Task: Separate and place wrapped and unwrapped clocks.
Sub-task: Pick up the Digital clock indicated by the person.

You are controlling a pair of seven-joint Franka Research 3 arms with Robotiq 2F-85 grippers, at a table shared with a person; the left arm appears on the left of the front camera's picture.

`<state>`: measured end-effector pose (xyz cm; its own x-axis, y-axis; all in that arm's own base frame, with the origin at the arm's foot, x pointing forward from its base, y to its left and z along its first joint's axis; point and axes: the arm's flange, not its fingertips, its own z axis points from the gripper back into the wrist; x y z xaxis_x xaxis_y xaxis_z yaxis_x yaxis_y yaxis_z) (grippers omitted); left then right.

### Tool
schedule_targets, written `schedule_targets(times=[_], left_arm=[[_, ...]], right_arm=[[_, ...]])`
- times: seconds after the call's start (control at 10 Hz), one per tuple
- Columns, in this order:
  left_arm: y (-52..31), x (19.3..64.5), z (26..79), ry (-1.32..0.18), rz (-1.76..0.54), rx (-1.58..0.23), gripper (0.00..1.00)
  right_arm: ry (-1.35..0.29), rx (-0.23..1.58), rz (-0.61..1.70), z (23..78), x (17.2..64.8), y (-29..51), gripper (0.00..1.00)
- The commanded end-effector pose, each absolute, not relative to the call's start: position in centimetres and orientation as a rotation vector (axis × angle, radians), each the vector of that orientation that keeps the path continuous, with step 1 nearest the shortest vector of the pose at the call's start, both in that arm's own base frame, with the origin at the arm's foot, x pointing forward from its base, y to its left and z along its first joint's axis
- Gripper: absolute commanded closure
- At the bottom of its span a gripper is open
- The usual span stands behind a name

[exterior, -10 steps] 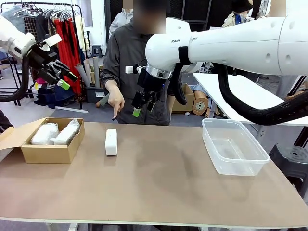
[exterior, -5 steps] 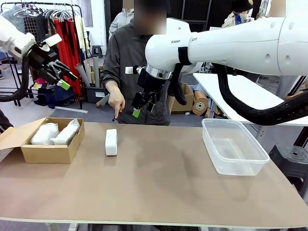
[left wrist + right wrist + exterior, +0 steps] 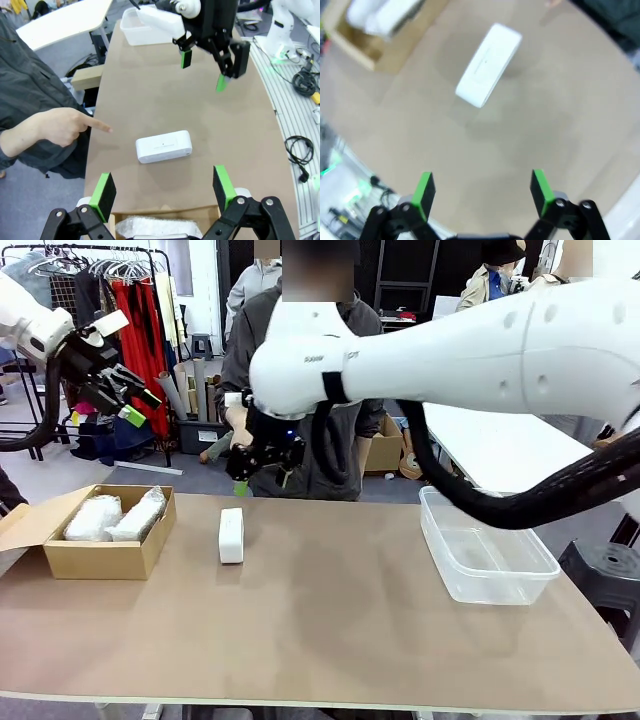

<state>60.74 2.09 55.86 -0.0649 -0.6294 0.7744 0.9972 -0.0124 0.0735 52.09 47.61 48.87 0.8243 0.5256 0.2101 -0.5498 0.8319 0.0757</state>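
Observation:
The unwrapped clock (image 3: 231, 535), a smooth white block, lies bare on the brown table. It also appears in the left wrist view as the white block (image 3: 164, 146) and in the right wrist view as the same block (image 3: 489, 65). Two wrapped clocks (image 3: 93, 517) (image 3: 140, 513) sit in the cardboard box (image 3: 60, 558) at the left. My right gripper (image 3: 258, 472) hangs open above the table, to the right of the unwrapped clock, holding nothing; its green pads (image 3: 424, 192) frame bare tabletop. High over the box, my left gripper (image 3: 140, 407) is open and empty. A person's hand (image 3: 60, 126) points at the unwrapped clock.
A clear plastic container (image 3: 485, 545) stands at the table's right side. The person stands at the far edge behind my right arm. A box flap (image 3: 25, 525) sticks out to the left. Open tabletop lies between the unwrapped clock and the container.
My right arm has swung left, bringing its gripper from the table's middle to a spot right of the unwrapped clock and in front of the person's pointing hand. The left arm has not moved.

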Motion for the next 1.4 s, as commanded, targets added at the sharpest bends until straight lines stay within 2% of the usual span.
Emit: schedule_targets(times=[0.0, 0.3, 0.6, 0.8, 1.0, 1.3], left_arm=[[2.2, 60.5, 55.9, -0.742, -1.508, -0.650, 0.00], [2.2, 60.5, 55.9, -0.742, -1.508, -0.650, 0.00], [2.2, 60.5, 55.9, -0.742, -1.508, -0.650, 0.00], [2.2, 60.5, 55.9, -0.742, -1.508, -0.650, 0.00], [2.2, 60.5, 55.9, -0.742, -1.508, -0.650, 0.00], [2.2, 60.5, 55.9, -0.742, -1.508, -0.650, 0.00]], right_arm=[[-0.178, 0.055, 0.470, 48.9, 53.4, 51.1, 0.00], [-0.242, 0.003, 0.387, 46.3, 54.8, 54.7, 0.00], [-0.220, 0.026, 0.291, 42.5, 57.7, 55.1, 0.00], [-0.286, 0.053, 0.241, 40.3, 59.6, 55.1, 0.00], [-0.276, 0.119, 0.229, 39.4, 60.9, 55.4, 0.00], [-0.248, 0.123, 0.179, 37.8, 62.0, 55.9, 0.00]])
